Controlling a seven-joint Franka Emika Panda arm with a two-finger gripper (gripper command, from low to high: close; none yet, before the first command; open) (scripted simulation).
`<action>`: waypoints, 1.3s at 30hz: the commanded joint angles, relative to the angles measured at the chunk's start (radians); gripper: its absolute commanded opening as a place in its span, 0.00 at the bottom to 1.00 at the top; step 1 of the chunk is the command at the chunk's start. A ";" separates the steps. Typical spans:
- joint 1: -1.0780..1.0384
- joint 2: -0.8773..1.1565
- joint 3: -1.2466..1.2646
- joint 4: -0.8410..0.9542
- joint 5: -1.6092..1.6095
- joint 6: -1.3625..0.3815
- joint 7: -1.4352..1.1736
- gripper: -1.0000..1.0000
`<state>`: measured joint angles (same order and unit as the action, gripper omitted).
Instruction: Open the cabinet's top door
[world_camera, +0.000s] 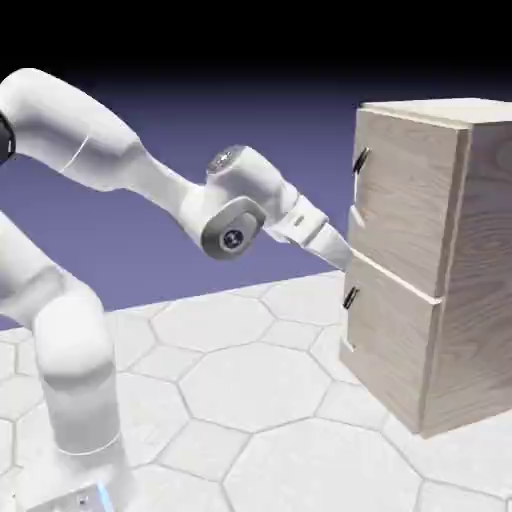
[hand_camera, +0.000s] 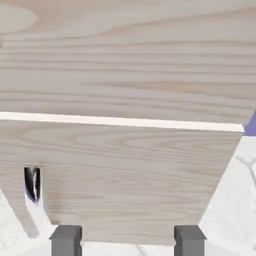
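The cabinet is a tall light-wood box at the exterior view's right. Its top door carries a small dark handle at its upper left edge. My gripper sits at the top door's lower left corner, well below that handle, right at the seam above the lower panel. In the hand view the top door fills the upper half. My gripper is open, and the two grey fingertips hold nothing between them.
The lower panel has its own dark handle, also seen as the lower handle in the exterior view. A pale strip separates the two panels. The white octagon-patterned floor lies under the arm.
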<state>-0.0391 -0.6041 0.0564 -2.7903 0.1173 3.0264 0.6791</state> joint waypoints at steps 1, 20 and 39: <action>-0.019 -0.013 0.021 0.007 0.044 -0.004 -0.023 0.50; -0.379 -0.253 0.418 0.146 0.870 -0.079 -0.459 0.50; -0.739 -0.494 0.815 0.285 1.696 -0.153 -0.895 0.50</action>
<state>-0.7776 -1.0977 0.8713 -2.5055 1.8137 2.8729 -0.2154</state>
